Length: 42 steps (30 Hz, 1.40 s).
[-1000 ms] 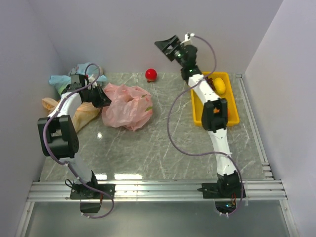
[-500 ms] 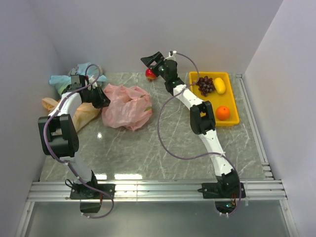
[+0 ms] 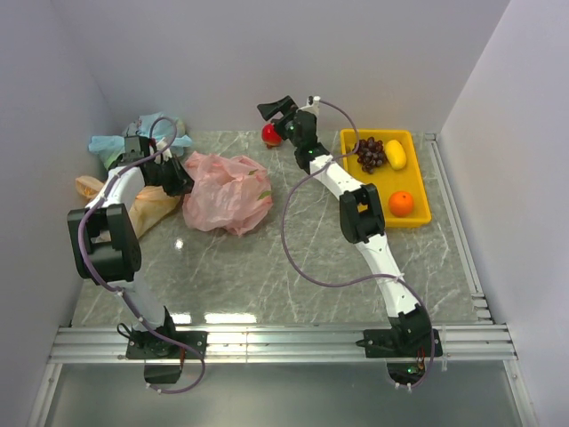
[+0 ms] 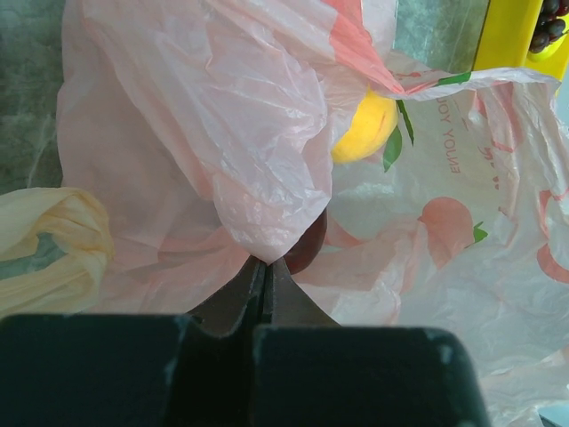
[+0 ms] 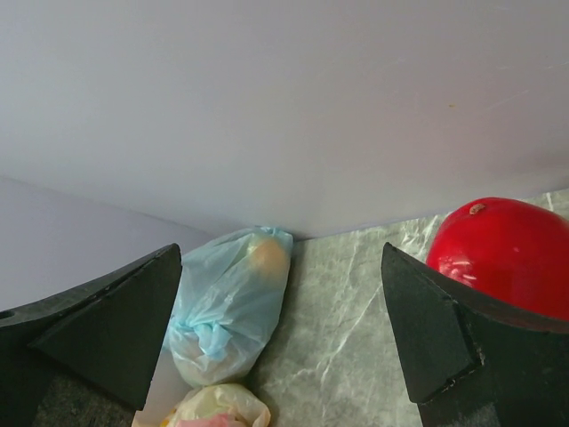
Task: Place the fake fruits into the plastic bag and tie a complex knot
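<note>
The salmon-pink plastic bag (image 3: pixel 229 191) lies crumpled at the back left of the table. My left gripper (image 3: pixel 175 178) is shut on a fold of the bag's edge (image 4: pixel 265 253). Inside the plastic bag (image 4: pixel 222 133) sits a yellow fruit (image 4: pixel 364 129), with something dark red (image 4: pixel 308 245) beside my jaws. A red round fruit (image 3: pixel 271 135) rests by the back wall. My right gripper (image 3: pixel 277 116) hovers just above it, open and empty. In the right wrist view the red fruit (image 5: pixel 507 253) lies outside the right finger (image 5: pixel 440 342), not between the fingers (image 5: pixel 280 329).
A yellow tray (image 3: pixel 416 216) at the back right holds a grape bunch (image 3: pixel 371 153), a yellow fruit (image 3: pixel 396 154) and an orange ball (image 3: pixel 401 204). A tied blue-green bag (image 5: pixel 227 302) and a peach tied bag (image 3: pixel 147 203) sit in the back left corner.
My right arm swung left from over the yellow tray to the red fruit by the back wall, and came lower. The left gripper kept its hold on the bag.
</note>
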Each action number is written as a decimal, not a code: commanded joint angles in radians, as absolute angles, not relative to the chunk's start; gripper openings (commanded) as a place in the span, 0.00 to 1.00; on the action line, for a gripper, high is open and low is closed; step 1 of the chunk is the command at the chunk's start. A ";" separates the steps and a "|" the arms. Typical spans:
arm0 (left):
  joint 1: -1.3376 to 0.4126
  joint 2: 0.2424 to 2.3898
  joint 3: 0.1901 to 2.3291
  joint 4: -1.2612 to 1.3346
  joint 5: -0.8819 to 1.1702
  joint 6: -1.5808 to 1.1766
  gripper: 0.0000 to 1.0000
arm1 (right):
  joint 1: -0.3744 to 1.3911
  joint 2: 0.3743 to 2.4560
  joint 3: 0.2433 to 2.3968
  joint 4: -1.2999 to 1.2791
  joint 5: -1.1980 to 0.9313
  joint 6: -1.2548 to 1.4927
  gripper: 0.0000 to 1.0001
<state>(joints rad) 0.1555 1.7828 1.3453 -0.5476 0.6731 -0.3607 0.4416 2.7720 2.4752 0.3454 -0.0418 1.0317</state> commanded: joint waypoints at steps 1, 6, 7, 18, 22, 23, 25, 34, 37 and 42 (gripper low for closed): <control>0.163 1.784 1.368 -0.551 0.689 -0.347 0.00 | 0.457 2.803 2.526 0.371 -0.018 1.028 1.00; 0.166 1.784 1.368 -0.554 0.689 -0.347 0.00 | 0.460 2.815 2.525 0.348 -0.006 1.029 1.00; 0.167 1.786 1.370 -0.554 0.689 -0.348 0.00 | 0.460 2.818 2.523 0.344 -0.003 1.028 1.00; 0.178 1.796 1.388 -0.569 0.695 -0.348 0.00 | 0.459 2.842 2.519 0.234 0.052 1.080 1.00; 0.181 1.799 1.390 -0.571 0.693 -0.350 0.00 | 0.451 2.812 2.473 0.154 0.061 1.121 1.00; 0.181 1.799 1.393 -0.572 0.693 -0.348 0.00 | 0.442 2.774 2.418 0.108 0.055 1.135 1.00; 0.183 1.802 1.397 -0.575 0.693 -0.344 0.00 | 0.422 2.715 2.335 0.068 0.004 1.147 1.00; 0.178 1.827 1.419 -0.564 0.721 -0.345 0.00 | 0.350 2.523 2.262 0.155 -0.281 0.741 1.00; 0.158 1.839 1.460 -0.589 0.713 -0.310 0.00 | 0.353 2.482 2.252 0.172 -0.336 0.594 1.00; 0.080 1.822 1.499 -0.644 0.693 -0.210 0.00 | 0.334 2.352 2.174 0.190 -0.660 0.417 1.00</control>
